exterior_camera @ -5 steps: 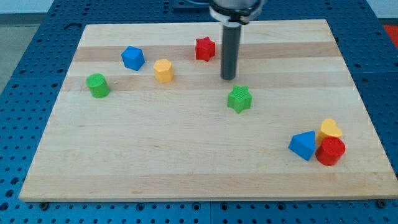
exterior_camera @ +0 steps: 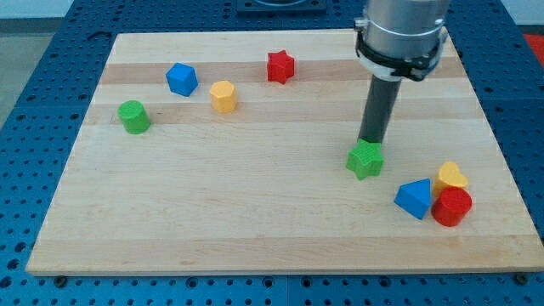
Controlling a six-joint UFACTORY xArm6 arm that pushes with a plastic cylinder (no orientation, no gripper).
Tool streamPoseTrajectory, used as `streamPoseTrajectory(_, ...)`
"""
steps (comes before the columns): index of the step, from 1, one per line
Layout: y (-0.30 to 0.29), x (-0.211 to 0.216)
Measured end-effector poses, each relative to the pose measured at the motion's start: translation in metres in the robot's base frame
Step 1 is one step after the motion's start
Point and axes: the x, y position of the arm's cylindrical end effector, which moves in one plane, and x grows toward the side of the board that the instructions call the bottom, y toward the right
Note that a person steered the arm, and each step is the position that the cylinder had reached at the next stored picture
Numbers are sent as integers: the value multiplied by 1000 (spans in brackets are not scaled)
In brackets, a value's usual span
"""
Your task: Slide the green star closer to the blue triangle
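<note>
A pale wooden board (exterior_camera: 255, 212) fills most of the view, lying on a blue perforated table (exterior_camera: 34, 102) that shows around its edges. The arm's grey cylindrical housing (exterior_camera: 399, 34) comes in from the view's top right, and the straight dark rod (exterior_camera: 379, 109) drops from it toward the board. The rod carries no fingers to part or close; it simply ends in the tip (exterior_camera: 371, 141), which sits against the upper edge of the green star (exterior_camera: 365, 159), on the side toward the view's top.

The green star lies right of the board's centre, near the blue triangle (exterior_camera: 415, 199) but apart from it, with a strip of bare wood between them; the triangle lies toward the view's lower right of the star. The blue triangle belongs to a tight cluster near the board's right edge: the red cylinder (exterior_camera: 451, 206) touches its right side, and a yellow heart-like block (exterior_camera: 451, 177) sits just above the red cylinder, touching it.

Well apart, along the view's upper left, stand four more blocks: a red star (exterior_camera: 280, 65) near the top edge, a yellow hexagonal block (exterior_camera: 223, 96) below and left of it, a blue block (exterior_camera: 181, 79) of blocky, many-sided shape further left, and a green cylinder (exterior_camera: 133, 116) nearest the left edge.
</note>
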Motion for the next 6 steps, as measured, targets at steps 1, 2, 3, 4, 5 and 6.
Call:
streamPoseTrajectory(1,1,3)
streamPoseTrajectory(2,-15,-20)
streamPoseTrajectory(3,-58,-23)
streamPoseTrajectory(4,-69,-5)
streamPoseTrajectory(5,-66,22)
streamPoseTrajectory(6,-47,30)
